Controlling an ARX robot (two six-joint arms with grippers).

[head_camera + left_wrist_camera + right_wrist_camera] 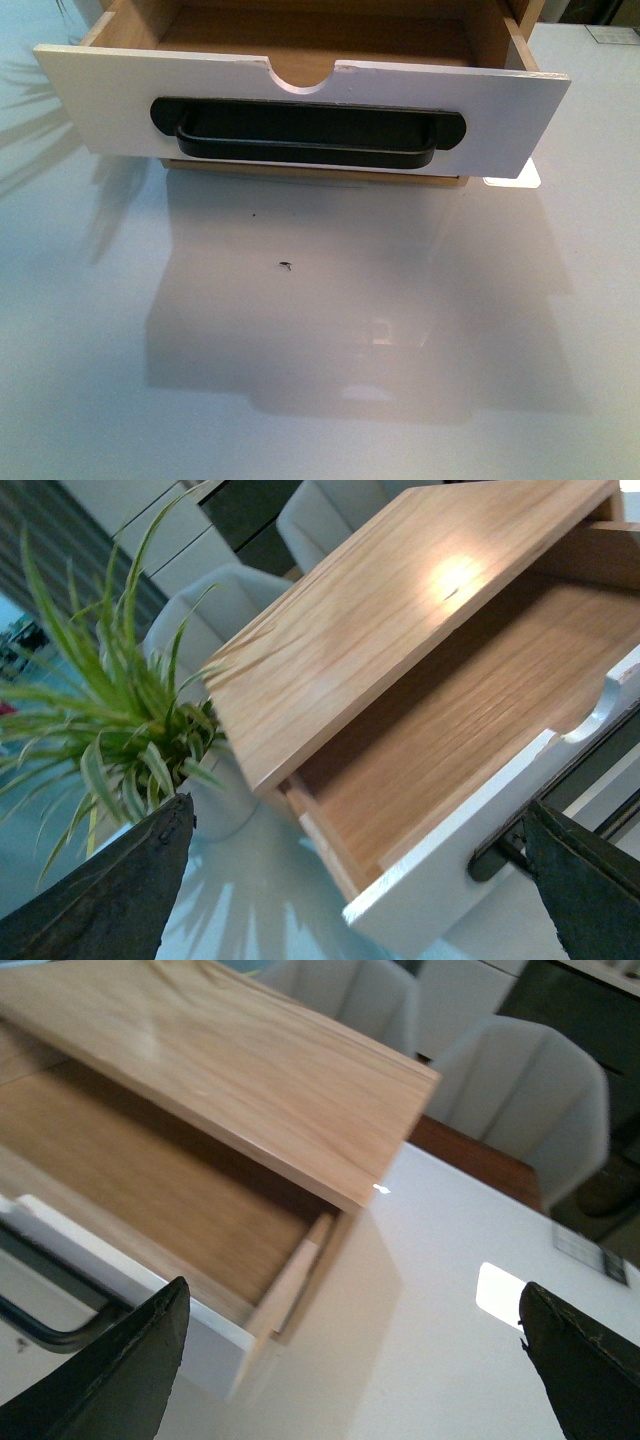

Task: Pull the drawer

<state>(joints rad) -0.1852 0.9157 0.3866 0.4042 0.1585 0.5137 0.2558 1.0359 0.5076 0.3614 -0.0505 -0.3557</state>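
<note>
Front view: a glossy white bench (300, 400) carries a light wood cabinet (380, 620). The drawer (120, 100) is pulled out toward the camera, showing its wooden inside. The left tool (357, 805), fingers spread wide and holding nothing, faces the drawer's open corner, apart from it. A potted spider plant (110, 730) stands close beside this tool. The right tool (352, 1290), also spread and free, faces the drawer's other corner, with grey chairs (520, 1090) beyond. A black bar handle (305, 135) crosses the drawer front, and a dark speck (287, 265) lies on the bench before it.
</note>
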